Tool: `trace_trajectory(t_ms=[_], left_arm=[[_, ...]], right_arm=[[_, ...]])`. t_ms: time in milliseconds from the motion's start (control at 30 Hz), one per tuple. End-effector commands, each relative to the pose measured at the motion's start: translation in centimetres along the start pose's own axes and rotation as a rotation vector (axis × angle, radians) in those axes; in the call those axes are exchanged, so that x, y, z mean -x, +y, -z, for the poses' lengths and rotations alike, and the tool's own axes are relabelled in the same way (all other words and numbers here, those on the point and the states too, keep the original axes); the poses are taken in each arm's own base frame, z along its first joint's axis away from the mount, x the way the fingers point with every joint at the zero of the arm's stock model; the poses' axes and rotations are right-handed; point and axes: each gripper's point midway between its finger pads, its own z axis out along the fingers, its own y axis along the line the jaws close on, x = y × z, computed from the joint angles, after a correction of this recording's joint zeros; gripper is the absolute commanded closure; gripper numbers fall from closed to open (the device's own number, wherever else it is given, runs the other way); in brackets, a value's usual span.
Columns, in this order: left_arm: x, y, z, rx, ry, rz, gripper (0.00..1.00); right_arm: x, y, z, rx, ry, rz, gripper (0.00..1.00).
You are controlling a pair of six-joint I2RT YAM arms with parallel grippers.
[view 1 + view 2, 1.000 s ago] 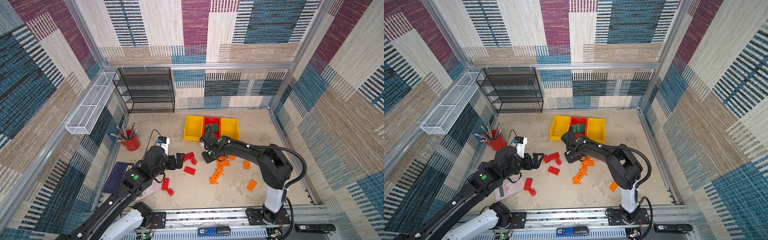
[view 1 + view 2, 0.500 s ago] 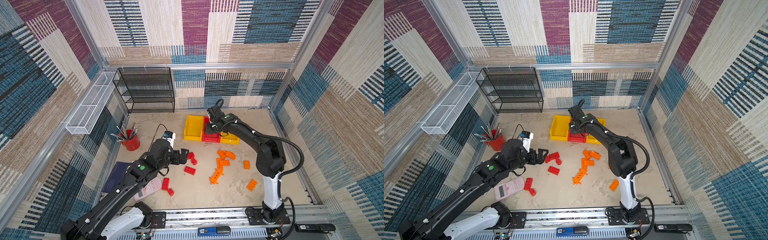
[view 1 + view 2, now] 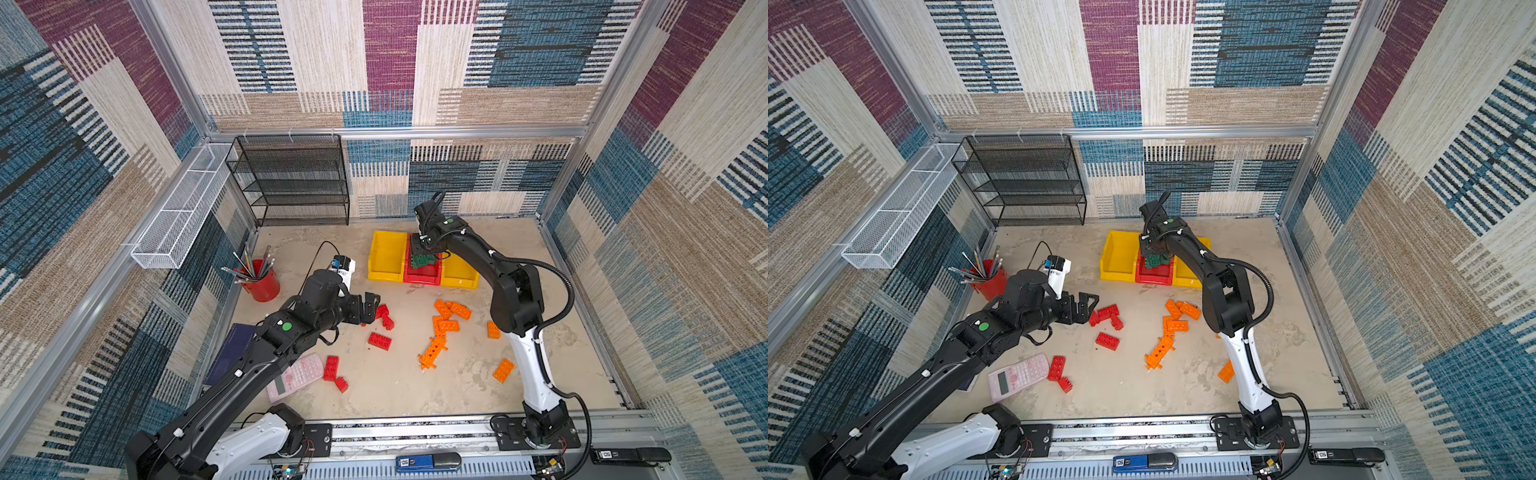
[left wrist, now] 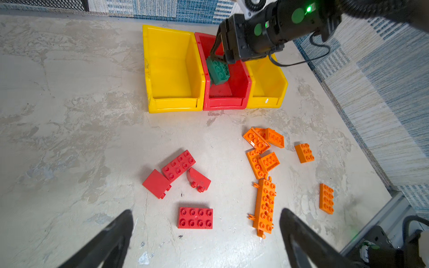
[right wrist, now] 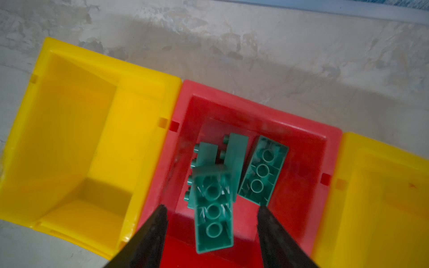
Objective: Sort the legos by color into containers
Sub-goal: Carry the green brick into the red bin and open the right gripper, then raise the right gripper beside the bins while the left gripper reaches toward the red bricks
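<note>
**Right gripper** (image 5: 212, 210): your jaws stand apart over the red bin (image 4: 226, 102) and clamp nothing.

**Left gripper** (image 4: 206, 212): your jaws are spread wide and empty, above the table (image 4: 69, 139), just beside the red bricks (image 4: 195, 218).

**Bins:** you have the red bin between two yellow bins (image 4: 171, 69), walls touching, toward the back of the table.

**Green bricks** (image 5: 262, 171): several lie inside the red bin. One, blurred and tilted, sits between the right jaws, touching neither.

**Red bricks:** you can count six loose on the table in both top views, two of them near the pink calculator (image 3: 295, 376).

**Orange bricks** (image 4: 304, 153): these lie scattered on the table near the right arm's base, the long beam (image 4: 264, 206) among them.
</note>
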Motion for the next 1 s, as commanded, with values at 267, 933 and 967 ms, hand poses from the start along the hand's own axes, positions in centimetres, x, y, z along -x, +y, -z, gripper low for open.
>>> trace_trajectory(t_ms=[267,933,967], left_arm=[[-3.0,1.4,-1.6,0.060,0.123,0.044,0.00],[-8.8,5.7,-6.3,0.356,0.358,0.340,0.07],[-8.8,5.9,-6.4,0.376,0.365,0.347,0.09]], right_arm=[[-0.3,1.2,7.5,0.112,-0.017,-0.019,0.00],[-11.7,1.5,21.0,0.242,-0.063,-0.137,0.00],[-11.9,1.4,21.2,0.240,-0.063,-0.142,0.00]])
